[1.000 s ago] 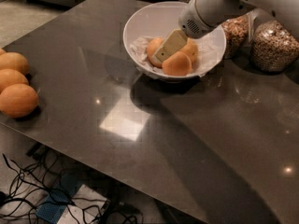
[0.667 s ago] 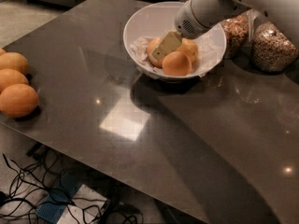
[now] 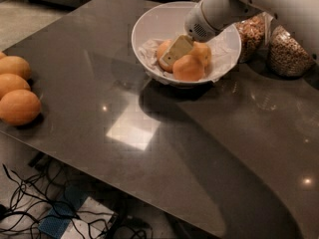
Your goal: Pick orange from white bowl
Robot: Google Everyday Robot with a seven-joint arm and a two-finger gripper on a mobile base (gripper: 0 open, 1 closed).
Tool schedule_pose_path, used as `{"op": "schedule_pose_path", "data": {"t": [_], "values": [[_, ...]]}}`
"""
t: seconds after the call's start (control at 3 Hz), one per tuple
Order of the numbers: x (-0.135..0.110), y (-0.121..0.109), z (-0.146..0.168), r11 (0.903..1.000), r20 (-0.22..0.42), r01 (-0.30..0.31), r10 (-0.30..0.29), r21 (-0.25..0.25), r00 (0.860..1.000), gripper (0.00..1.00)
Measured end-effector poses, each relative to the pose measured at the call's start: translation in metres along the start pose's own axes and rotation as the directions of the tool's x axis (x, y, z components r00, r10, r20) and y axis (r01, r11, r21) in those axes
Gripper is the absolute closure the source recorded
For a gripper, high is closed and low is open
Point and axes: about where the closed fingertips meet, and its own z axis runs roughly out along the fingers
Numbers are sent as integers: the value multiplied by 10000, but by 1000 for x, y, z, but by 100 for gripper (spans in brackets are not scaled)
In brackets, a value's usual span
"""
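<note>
The white bowl [image 3: 149, 21] stands at the back middle of the dark table, lined with crumpled white paper. Three fruits lie in it. A paler yellow-orange orange [image 3: 162, 50] lies at the left, partly hidden by the gripper. A rounder, deeper-orange fruit [image 3: 188, 68] lies at the front and a third [image 3: 203, 52] at the right. My gripper [image 3: 175, 51] reaches down into the bowl from the upper right, its beige tip resting across the pale orange, between it and the front fruit.
Four larger oranges [image 3: 19, 106] sit in a row at the table's left edge. Two glass jars of cereal [image 3: 286, 46] stand right of the bowl, behind my white arm [image 3: 214, 11]. Cables lie on the floor below the front edge.
My gripper has shifted slightly left inside the bowl, further onto the pale orange. The fruits and the bowl have not visibly moved.
</note>
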Motion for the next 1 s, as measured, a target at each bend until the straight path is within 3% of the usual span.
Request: {"op": "schedule_pose_path", "data": {"t": [0.33, 0.67, 1.0], "values": [[-2, -9, 6, 9990, -35, 422, -422, 113, 9991, 18], [-2, -13, 12, 9981, -155, 605, -603, 107, 9981, 31], [-1, -17, 20, 9978, -351, 661, -659, 29, 9972, 30]]}}
